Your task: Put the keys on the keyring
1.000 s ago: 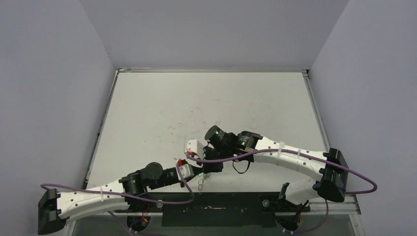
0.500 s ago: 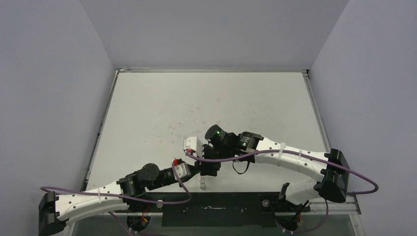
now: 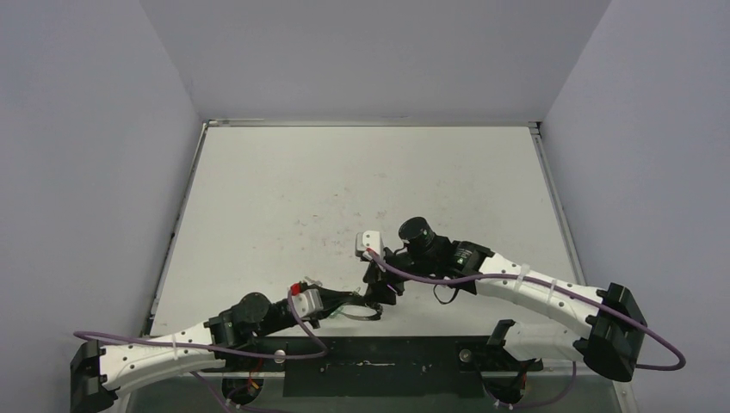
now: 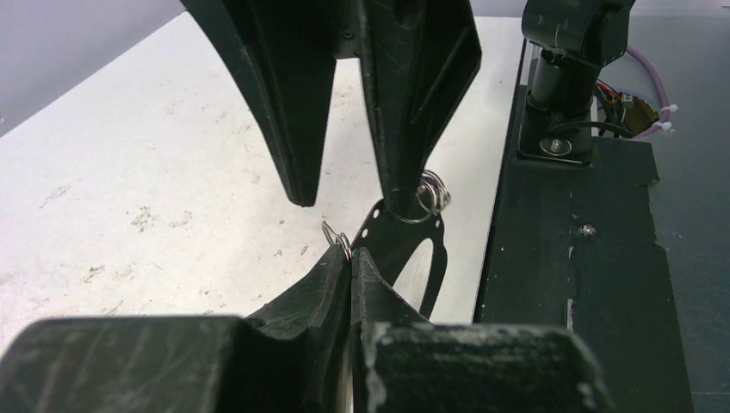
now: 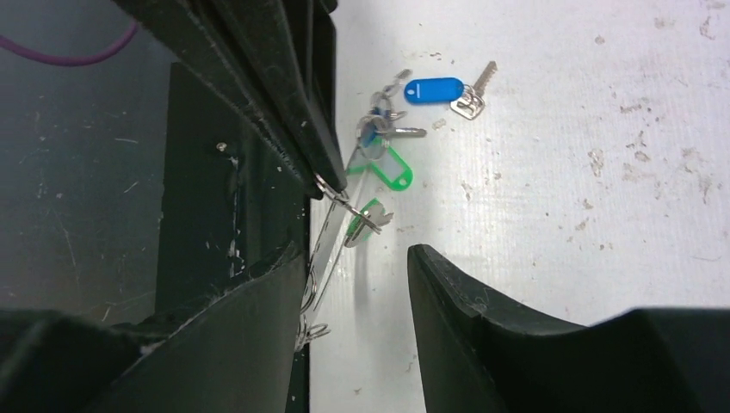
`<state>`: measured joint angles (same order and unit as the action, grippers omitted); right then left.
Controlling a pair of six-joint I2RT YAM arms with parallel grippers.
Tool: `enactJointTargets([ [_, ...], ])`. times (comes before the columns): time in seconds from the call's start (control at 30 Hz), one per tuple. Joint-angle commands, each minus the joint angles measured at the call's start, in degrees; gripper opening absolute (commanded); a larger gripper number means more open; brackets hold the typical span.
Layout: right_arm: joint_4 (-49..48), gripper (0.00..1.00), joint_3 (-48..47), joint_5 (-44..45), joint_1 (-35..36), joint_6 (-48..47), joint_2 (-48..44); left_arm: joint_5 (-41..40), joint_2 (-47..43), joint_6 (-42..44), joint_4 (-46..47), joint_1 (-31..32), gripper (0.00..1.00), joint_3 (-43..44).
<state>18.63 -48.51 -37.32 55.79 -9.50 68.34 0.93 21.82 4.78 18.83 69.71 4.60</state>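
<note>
Seen from above, the left gripper sat at the near edge of the white table, beside the black base plate. Its jaws were pressed fully together, pinching the rim of the keyring. The thin silver hoop reached from those fingertips towards 3 o'clock, with small split rings on its rim. Compared with a second earlier, the left gripper had barely moved. The hoop now showed as an open loop, where before only a short dangling strand was visible.

Just beyond, at about 1 o'clock from the left gripper, the right gripper pointed down at the hoop. Its jaws stood roughly half apart and held nothing. In the left wrist view one of its fingers reached down to the hoop's rim beside a split ring. A second earlier this gripper's fingers had been in nearly the same place; its wrist and forearm had since swung towards 3 o'clock.

In the right wrist view, a green-headed key and a second green-headed key hung close against the hoop. Farther out, a blue-headed key lay flat on the table. Whether it was attached to the hoop could not be told.
</note>
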Motion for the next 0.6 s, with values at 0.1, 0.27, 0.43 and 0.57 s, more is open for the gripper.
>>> enactJointTargets([
  [0.1, -11.8, 0.50, 2.5, -9.4, -0.6, 1.0, -5.5, 0.8, -2.3, 1.0, 5.5, 0.2, 0.00, -0.1],
  [0.27, -12.5, 0.52, 2.8, -8.7, -0.9, 0.9, -7.2, 1.7, -2.3, 1.2, 5.7, 0.2, 0.00, -0.5],
  [0.43, -13.8, 0.45, 4.0, -8.2, -1.4, 0.6, -6.0, 3.4, -2.4, 1.7, 6.4, 0.2, 0.00, -1.1],
  [0.57, -14.6, 0.32, 4.7, -9.3, -1.6, 0.1, -3.3, 4.8, -2.6, 2.4, 7.7, 0.2, 0.00, -1.6],
])
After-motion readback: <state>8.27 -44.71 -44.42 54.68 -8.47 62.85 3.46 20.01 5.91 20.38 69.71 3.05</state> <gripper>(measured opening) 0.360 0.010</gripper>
